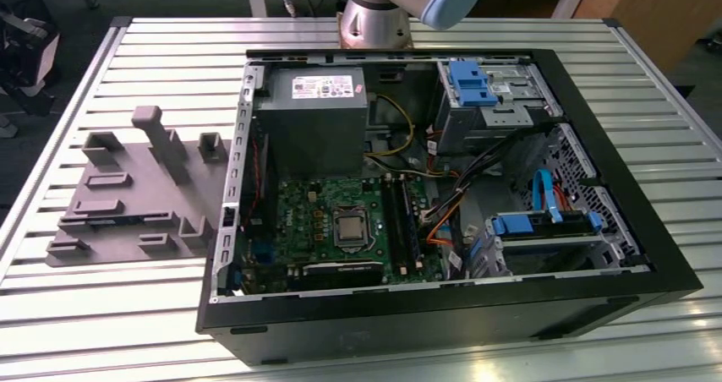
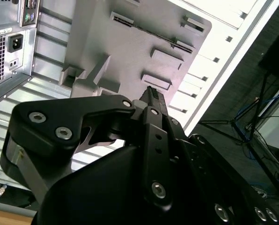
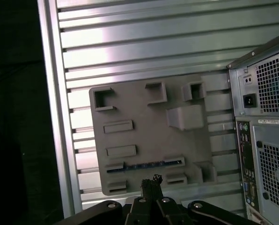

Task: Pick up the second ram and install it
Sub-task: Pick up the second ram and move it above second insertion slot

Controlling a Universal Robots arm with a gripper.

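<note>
**Gripper and second ram, first wrist view.** I see the gripper (image 3: pixel 151 180) with its fingers pressed together, pinching nothing, hanging above the grey plastic tray (image 3: pixel 139 108). The second ram (image 3: pixel 144 165) stands on edge in a long slot of that tray and shows as a thin blue strip. It lies just beyond the fingertips and is apart from them. In the exterior view, the open computer case (image 1: pixel 451 314) rests beside the tray on the slatted aluminium table (image 1: pixel 135 44), with the green motherboard (image 1: pixel 299 204) inside.
</note>
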